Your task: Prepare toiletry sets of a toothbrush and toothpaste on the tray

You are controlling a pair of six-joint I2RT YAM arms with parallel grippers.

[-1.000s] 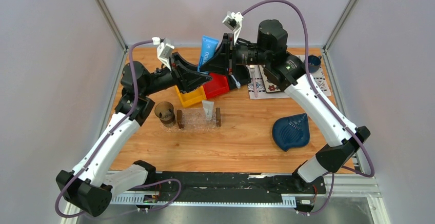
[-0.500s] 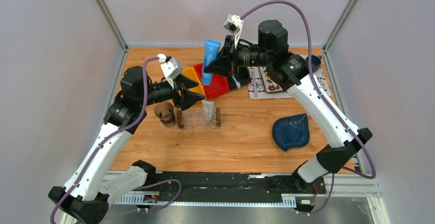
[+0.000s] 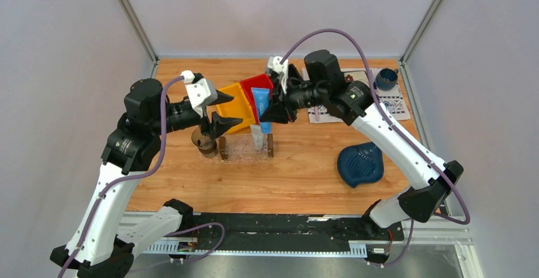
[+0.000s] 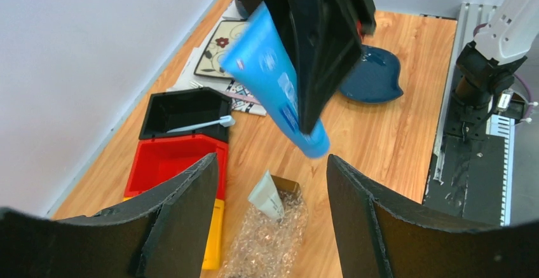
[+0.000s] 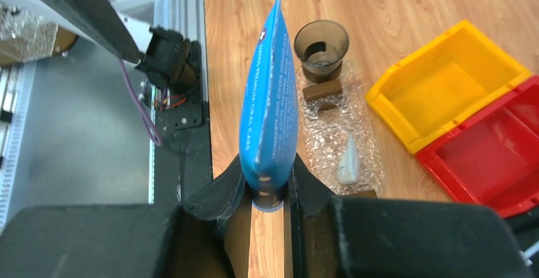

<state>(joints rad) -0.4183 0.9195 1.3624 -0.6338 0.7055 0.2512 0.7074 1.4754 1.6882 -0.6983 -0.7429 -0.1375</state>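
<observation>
Wooden tabletop (image 3: 305,176): tray (image 3: 238,149) left of centre, white-grey toothpaste (image 3: 257,139) lying on it. R claw (image 5: 270,179) clenched on blue toothpaste (image 3: 261,103), held above tray. L claw (image 3: 236,109) released, holding nothing. Black bin (image 4: 184,107) nr far edge holds toothbrush (image 4: 197,125).

Blue toothpaste (image 5: 269,93): its cap end is sticking out below the jaws of the right gripper (image 3: 270,111), and its print is showing too blurred to read.
Toothbrush (image 4: 198,124): its bristles are showing too small to make out, and that gripper is hiding it from above.
Black bin (image 4: 184,109): the gripper is covering it in the top view.
Tray (image 4: 257,252): the left wrist view's bottom edge is cutting it off.
</observation>
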